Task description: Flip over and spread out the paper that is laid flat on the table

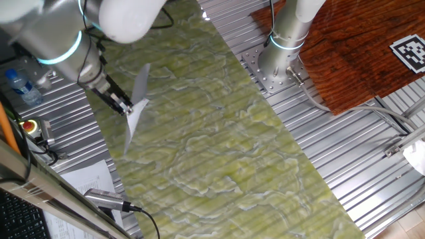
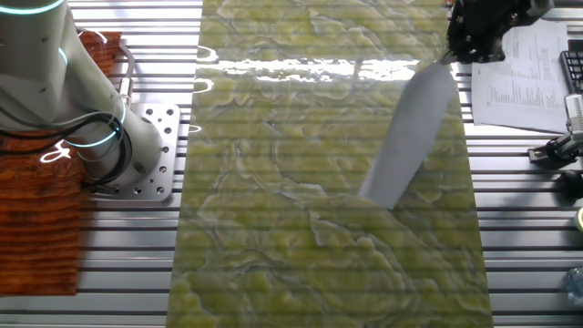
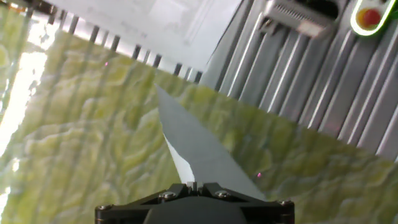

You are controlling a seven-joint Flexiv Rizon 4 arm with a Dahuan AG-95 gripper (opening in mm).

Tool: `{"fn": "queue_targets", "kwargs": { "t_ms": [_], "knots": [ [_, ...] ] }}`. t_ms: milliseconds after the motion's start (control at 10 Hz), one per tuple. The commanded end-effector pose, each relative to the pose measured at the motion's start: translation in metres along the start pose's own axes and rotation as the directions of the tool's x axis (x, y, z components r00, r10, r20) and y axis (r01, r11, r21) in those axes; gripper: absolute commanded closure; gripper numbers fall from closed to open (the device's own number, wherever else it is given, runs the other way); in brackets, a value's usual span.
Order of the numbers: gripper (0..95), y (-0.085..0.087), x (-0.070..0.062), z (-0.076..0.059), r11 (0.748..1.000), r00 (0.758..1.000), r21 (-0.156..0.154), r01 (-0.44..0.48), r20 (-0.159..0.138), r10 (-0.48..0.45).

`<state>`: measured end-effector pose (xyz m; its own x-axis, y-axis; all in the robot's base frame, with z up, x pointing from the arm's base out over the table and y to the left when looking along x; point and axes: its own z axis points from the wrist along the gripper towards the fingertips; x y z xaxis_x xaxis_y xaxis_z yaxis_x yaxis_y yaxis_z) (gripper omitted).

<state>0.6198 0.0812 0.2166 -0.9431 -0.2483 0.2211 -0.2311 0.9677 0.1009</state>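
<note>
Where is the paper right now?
The paper hangs pinched in the gripper, lifted over the table's green mat near the edge by the printed sheet; in the other fixed view its lower end appears to reach the mat.

Most of the green-yellow marbled table (image 1: 226,146) lies bare. The paper (image 2: 410,137) hangs edge-on from the gripper (image 1: 125,106) near one long side, beside a printed sheet (image 2: 519,77) and emergency-stop button (image 3: 368,17).

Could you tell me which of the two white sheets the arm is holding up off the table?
The paper, blank, pinched at one edge in the gripper and hanging over the green mat; the printed sheet lies flat on the ribbed metal beside it.
</note>
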Motion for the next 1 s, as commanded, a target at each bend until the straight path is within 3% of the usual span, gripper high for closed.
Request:
{"fn": "queue_targets", "kwargs": {
  "t_ms": [100, 700, 1000],
  "knots": [
    [95.0, 0.007, 0.002, 0.008, 1.000, 1.000, -0.005, -0.006, -0.012, 0.006],
    [95.0, 0.032, 0.006, 0.043, 0.995, 0.995, -0.048, -0.092, -0.037, 0.090],
    [95.0, 0.037, 0.008, 0.050, 0.968, 0.978, -0.144, -0.207, -0.037, 0.203]
  ]
}}
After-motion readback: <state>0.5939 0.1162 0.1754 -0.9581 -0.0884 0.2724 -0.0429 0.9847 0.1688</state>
